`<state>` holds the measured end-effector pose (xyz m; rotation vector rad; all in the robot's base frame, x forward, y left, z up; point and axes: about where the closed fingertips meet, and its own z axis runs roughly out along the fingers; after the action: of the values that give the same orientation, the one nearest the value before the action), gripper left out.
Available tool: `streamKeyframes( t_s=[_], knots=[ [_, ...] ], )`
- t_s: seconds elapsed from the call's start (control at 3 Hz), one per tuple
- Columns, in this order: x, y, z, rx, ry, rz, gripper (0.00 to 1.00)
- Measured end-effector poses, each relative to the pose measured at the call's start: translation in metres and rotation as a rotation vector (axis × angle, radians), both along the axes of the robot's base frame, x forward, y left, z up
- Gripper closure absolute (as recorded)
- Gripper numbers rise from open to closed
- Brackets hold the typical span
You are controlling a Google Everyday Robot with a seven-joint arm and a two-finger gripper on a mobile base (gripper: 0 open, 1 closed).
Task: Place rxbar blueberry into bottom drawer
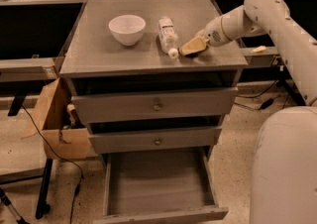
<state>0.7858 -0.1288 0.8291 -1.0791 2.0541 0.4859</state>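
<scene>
My gripper point(191, 47) is low on the grey cabinet top, at its right front part, just right of the cap of a lying clear plastic bottle point(167, 33). A thin dark shape point(194, 55) shows under the gripper's tan tip; it looks like the rxbar blueberry, mostly hidden by the gripper. I cannot tell whether it is held. The bottom drawer point(161, 214) is pulled out toward me below the two knobbed drawers, and its grey floor shows bare.
A white bowl point(127, 28) stands on the cabinet top at the left. An open cardboard box point(53, 121) stands beside the cabinet's left side, with a cable on the floor. My pale body point(285, 168) fills the lower right. Dark tables stand behind.
</scene>
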Motion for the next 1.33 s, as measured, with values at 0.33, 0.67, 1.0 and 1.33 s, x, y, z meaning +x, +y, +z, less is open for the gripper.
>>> streamKeyframes(
  t_s=[0.33,0.67,1.0,1.33],
  knots=[
    [0.000,0.000,0.005,0.000,0.000,0.000,0.87],
    [-0.005,-0.027,0.008,-0.014,-0.012,-0.070,1.00],
    [-0.014,-0.052,0.014,-0.032,-0.032,-0.130,1.00],
    [-0.034,-0.071,0.045,-0.037,-0.090,-0.168,1.00]
  ],
)
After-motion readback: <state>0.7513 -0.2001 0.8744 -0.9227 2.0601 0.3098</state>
